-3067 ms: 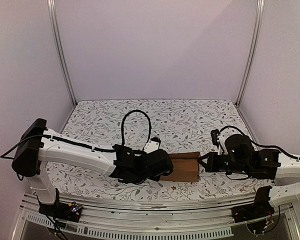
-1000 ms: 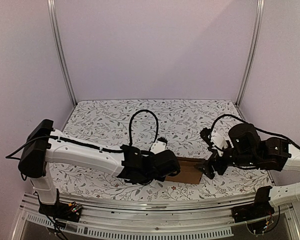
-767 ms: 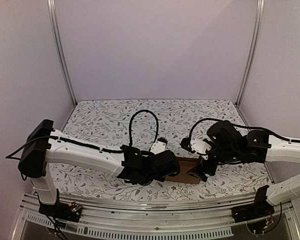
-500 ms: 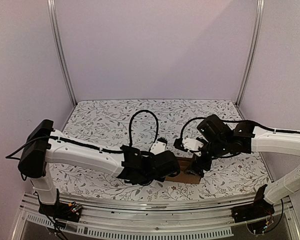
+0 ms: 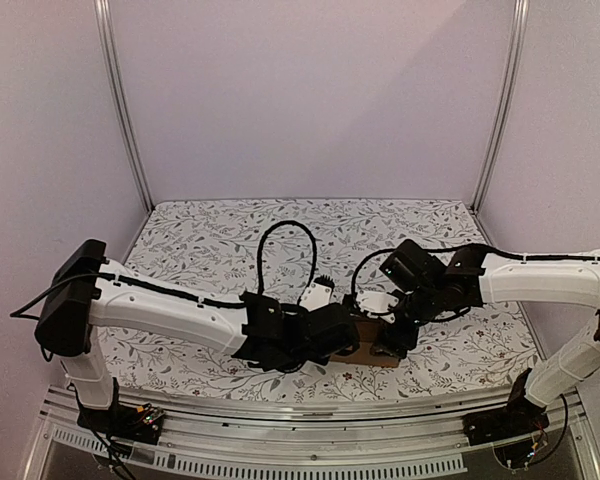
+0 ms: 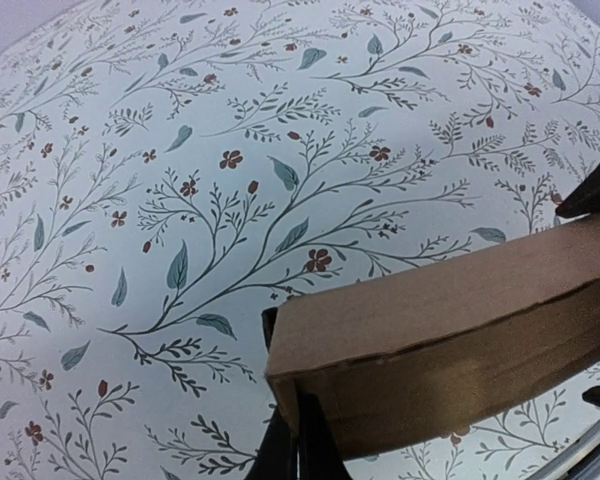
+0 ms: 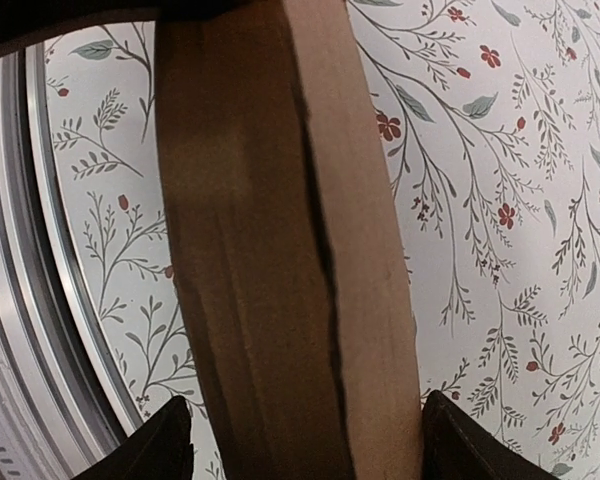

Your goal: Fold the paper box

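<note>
Nearest of all, in front of the paper box (image 5: pixel 364 346), a ribbed metal rail (image 5: pixel 280 412) runs along the edge of the tabletop (image 5: pixel 230 235). The arm mounts are fixed to it well out to the left and right of the box. The box lies just behind the rail, on the front part of the flowered tabletop. It is a low, plain brown slab with its long sides running left to right, and both arms cover most of it from above. The left hand (image 5: pixel 325 336) is at the box's left end. In the left wrist view its two dark fingers (image 6: pixel 280 450) are drawn almost together under that end's lower corner, pinching the thin edge of the cardboard. The right hand (image 5: pixel 388 340) comes down over the box's right end. In the right wrist view its fingers (image 7: pixel 165 445) are spread wide, one on each side of the box, with their tips just beside its two long edges. I cannot tell whether they press on it. The same view shows a dark slit running along the top of the box where two panels meet. Behind the box a black cable (image 5: pixel 280 240) loops up from the left arm. Beyond it the tabletop reaches back to pale walls (image 5: pixel 310 100) with metal posts (image 5: pixel 120 100) at the corners.
</note>
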Tool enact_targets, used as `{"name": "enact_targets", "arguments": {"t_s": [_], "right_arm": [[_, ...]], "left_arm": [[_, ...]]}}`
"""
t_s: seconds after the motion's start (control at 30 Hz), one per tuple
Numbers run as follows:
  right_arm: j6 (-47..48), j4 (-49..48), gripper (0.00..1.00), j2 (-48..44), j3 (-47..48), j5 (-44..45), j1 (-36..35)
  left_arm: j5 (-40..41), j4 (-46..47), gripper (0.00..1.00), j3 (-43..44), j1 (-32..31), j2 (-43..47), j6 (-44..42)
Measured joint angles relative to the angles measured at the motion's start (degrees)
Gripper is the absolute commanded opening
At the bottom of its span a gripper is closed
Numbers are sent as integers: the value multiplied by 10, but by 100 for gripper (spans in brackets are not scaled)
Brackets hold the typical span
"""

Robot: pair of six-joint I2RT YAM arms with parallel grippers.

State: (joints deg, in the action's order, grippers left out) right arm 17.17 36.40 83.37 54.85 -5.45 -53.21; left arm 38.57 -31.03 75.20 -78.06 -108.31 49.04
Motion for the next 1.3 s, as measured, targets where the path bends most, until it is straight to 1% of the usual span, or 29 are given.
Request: {"name": "enact_targets", "arguments": {"t_s": [0.1, 0.13, 0.17, 0.23, 0.27, 0.4, 0.47, 0.63, 0.73, 0.83, 0.93, 1.17, 1.3], "right_arm": [[0, 1, 56, 0, 0, 5, 0], [2, 1, 52, 0, 0, 5, 0], [0, 1, 51, 0, 0, 6, 0], [0, 4, 51, 0, 0, 7, 0], [0, 4, 51, 0, 0, 8, 0], [0, 5, 50, -1, 0, 10, -4], [1, 7, 50, -3, 0, 11, -7], [0, 9, 50, -4, 0, 14, -16], [0, 9, 49, -4, -1, 14, -20], [1, 9, 49, -4, -1, 13, -24], [2, 9, 49, -4, -1, 12, -24], [-9, -8, 47, -5, -2, 19, -25], [-10, -11, 46, -10, -2, 19, -25]], "left_arm": [[1, -1, 0, 0, -1, 0, -1], [1, -1, 0, 0, -1, 0, -2], [1, -1, 0, 0, -1, 0, -2], [1, 1, 0, 0, -1, 0, -2], [1, 1, 4, 0, -1, 0, -2], [0, 1, 24, -4, -1, 2, -5], [1, -3, 30, -10, -1, 9, -4], [-9, -8, 39, -30, -1, 31, -1], [-23, -2, 43, -46, -1, 49, -2], [-50, 21, 45, -78, -1, 77, -10], [-81, 46, 50, -108, 1, 105, -20], [-196, 102, 75, -202, 1, 186, -72], [-239, 136, 86, -271, 7, 263, -95]]}}
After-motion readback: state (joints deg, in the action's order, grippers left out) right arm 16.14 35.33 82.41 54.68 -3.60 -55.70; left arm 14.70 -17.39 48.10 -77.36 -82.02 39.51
